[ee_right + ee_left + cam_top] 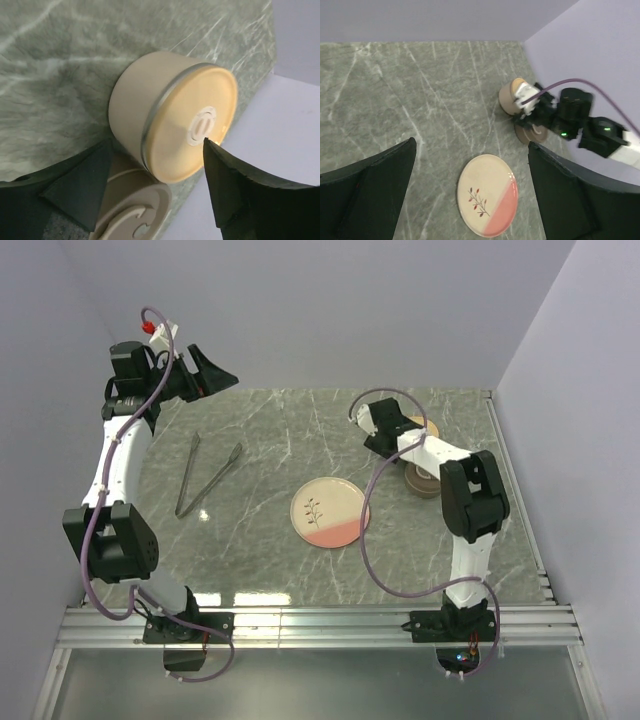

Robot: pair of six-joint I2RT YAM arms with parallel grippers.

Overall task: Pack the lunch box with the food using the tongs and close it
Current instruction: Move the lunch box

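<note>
Shiny metal tongs [188,475], glossy, perhaps ceramic plate [330,512], marble-look table [260,440].

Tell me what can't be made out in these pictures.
Food: seen in no view; the lid of the lunch box hides its inside, right wrist.
Lunch box, top view: mostly covered by the right arm.
Second beige piece, right wrist: cut by the bottom edge.
Tongs, top view: too small for detail.

Pink-and-cream plate [487,202] bottom centre, between the left gripper's [470,145] spread fingers [370,190]; round beige lunch box [511,96] upper right, right arm [580,120] at it.
</note>
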